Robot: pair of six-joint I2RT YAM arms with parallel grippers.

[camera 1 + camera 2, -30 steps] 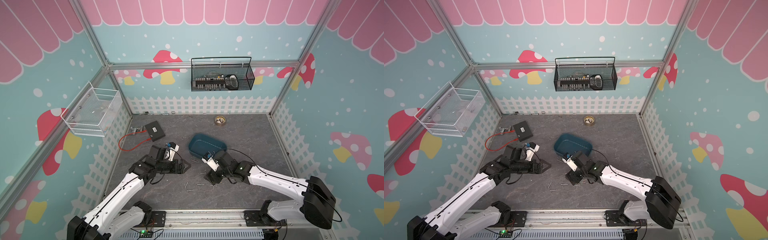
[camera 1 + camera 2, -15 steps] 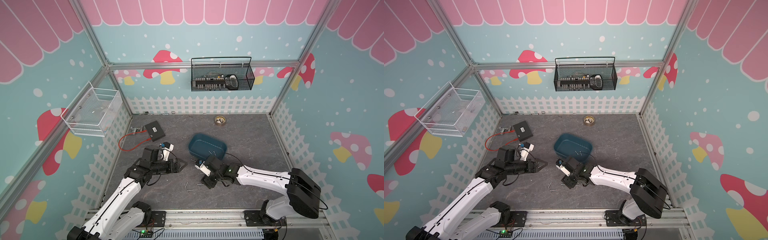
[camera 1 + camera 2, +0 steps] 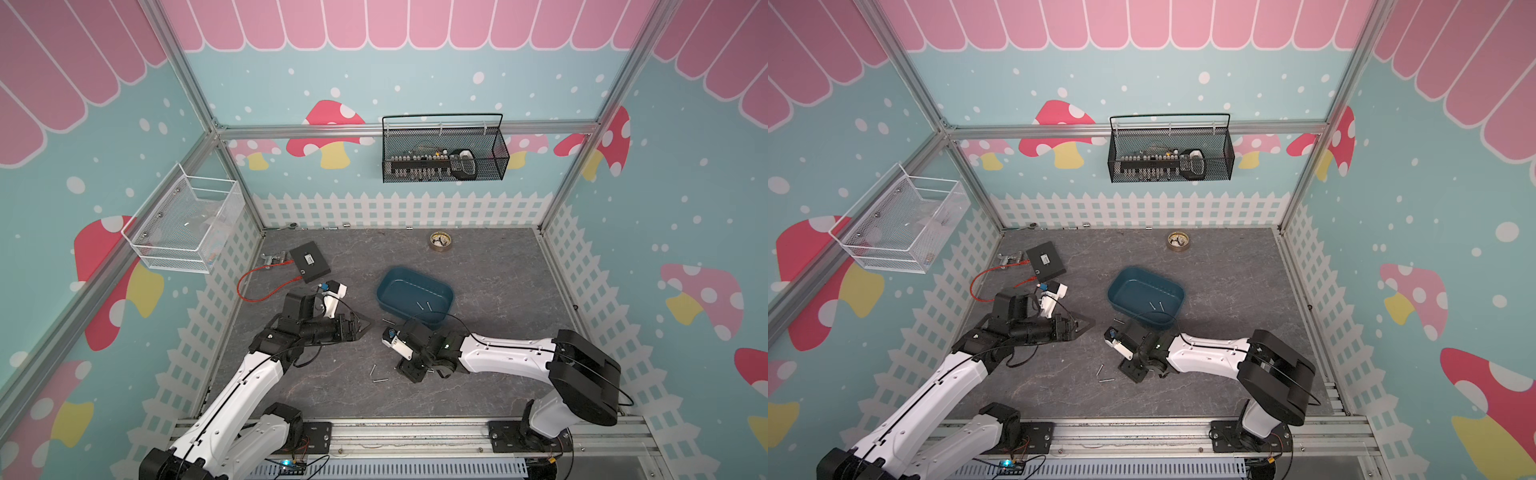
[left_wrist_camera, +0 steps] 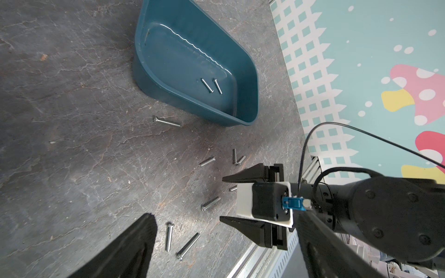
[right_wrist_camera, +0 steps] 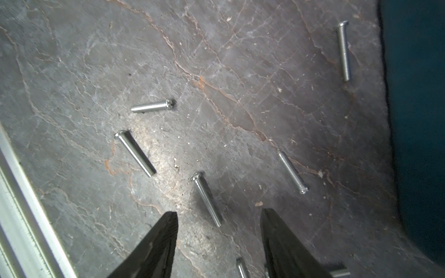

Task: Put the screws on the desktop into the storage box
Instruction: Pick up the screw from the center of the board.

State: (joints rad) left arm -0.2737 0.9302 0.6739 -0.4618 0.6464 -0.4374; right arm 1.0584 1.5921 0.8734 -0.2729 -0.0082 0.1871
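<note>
In both top views the storage box (image 3: 399, 289) (image 3: 1129, 291) sits midway on the counter (image 3: 498, 270), with two screws (image 3: 424, 306) inside and more lying loose at its near side. The left pincer (image 3: 366, 326) hangs wide open and empty, left of the box. The left wrist view shows the right pincer (image 4: 221, 197) parted above scattered screws. In the right wrist view its tips flank the end of one screw (image 5: 207, 199), and neither tip touches it.

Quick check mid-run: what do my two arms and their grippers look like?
The left arm and right arm have white links with black joints and black bases. The left gripper and right gripper carry pointed, wedge-shaped black fingers. Each wrist bears a white camera mount with a blue connector, fed by a thin black cable.
</note>
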